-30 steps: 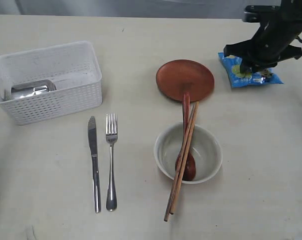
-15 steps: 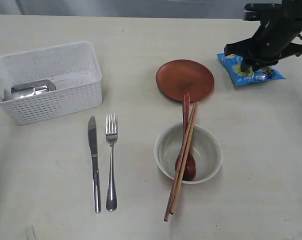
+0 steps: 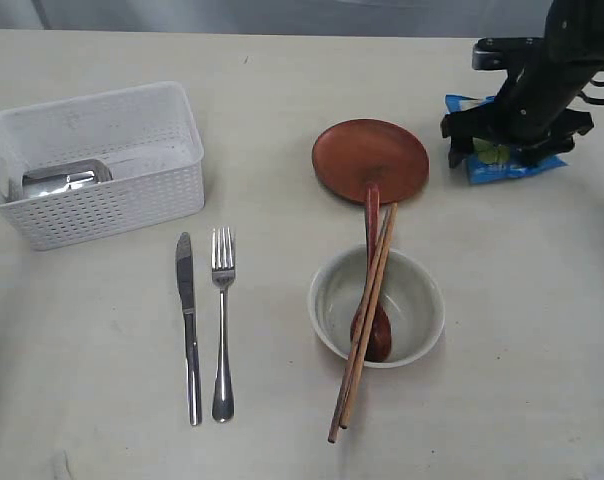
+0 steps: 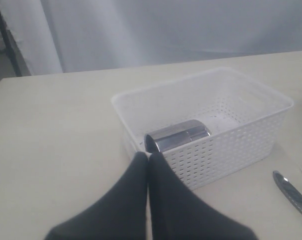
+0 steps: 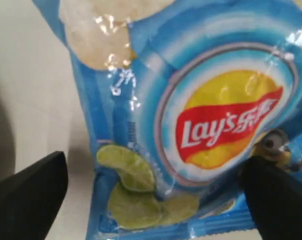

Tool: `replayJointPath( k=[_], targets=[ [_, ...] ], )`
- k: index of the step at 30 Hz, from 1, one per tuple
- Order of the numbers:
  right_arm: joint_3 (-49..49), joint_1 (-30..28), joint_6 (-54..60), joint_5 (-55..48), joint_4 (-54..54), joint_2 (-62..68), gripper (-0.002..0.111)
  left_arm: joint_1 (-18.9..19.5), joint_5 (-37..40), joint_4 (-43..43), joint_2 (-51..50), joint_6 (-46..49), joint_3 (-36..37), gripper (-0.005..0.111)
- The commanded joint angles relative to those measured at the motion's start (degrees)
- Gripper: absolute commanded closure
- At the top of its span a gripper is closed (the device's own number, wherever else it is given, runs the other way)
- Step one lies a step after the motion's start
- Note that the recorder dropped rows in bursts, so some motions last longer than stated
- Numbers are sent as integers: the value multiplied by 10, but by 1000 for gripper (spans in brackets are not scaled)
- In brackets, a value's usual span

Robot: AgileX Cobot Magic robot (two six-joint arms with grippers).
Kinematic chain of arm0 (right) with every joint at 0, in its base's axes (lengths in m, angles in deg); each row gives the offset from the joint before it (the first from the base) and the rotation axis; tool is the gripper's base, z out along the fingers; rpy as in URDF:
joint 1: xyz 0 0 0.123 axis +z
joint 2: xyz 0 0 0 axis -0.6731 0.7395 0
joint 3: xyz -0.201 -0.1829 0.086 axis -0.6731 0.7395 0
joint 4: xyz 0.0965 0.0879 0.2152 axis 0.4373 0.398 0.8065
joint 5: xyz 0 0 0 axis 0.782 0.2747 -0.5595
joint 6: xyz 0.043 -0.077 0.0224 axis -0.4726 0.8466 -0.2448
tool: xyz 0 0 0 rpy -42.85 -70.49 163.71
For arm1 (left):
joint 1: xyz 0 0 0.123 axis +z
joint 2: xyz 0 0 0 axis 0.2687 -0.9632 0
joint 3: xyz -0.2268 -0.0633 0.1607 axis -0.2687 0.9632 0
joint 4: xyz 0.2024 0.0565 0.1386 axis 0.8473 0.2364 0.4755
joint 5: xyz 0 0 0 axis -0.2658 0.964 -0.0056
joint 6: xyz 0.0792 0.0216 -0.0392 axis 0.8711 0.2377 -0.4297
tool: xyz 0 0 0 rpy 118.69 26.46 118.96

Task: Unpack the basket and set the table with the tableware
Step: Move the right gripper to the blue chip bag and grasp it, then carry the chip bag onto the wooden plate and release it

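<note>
The desk (image 3: 102, 380) is carrying every item. The basket (image 3: 112, 205) is sitting at its far left, unmoved over the last second. The plate (image 3: 372, 155) is lying right of centre, with the bowl (image 3: 417, 300) just in front of it.

The chip bag (image 5: 201, 100) is lying at the far right, beside the plate. This is where the scene is changing. The right arm is now sitting lower over the bag and covering more of it than a second ago. The bag's outline is also showing at a slightly altered angle.

The chopsticks (image 3: 357, 375) and the spoon (image 3: 371, 215) are resting across the bowl. The spoon handle is reaching the plate rim. The knife (image 3: 189, 330) and fork (image 3: 222, 330) are lying side by side in front of the basket. The cup (image 4: 183, 135) is lying on its side inside the basket.

The right claw (image 5: 153, 172) is standing apart, one finger on each side of the bag. The left claw (image 4: 148, 160) is pressed together on nothing, near the basket.

Judgement: the cup is the only tableware left to unpack. Work on the bag is not advancing the table setting.
</note>
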Motion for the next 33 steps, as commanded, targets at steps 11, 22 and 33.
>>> replayJointPath(
  k=[11, 22, 33],
  targets=[
    [-7, 4, 27, -5, -4, 1, 108, -2, -6, 0, 2, 1, 1, 107],
    [-7, 11, 31, -36, -4, -64, 108, -2, -6, 0, 2, 1, 1, 107],
    [-7, 116, 77, -40, -3, -140, 108, -2, -6, 0, 2, 1, 1, 107]
  ],
)
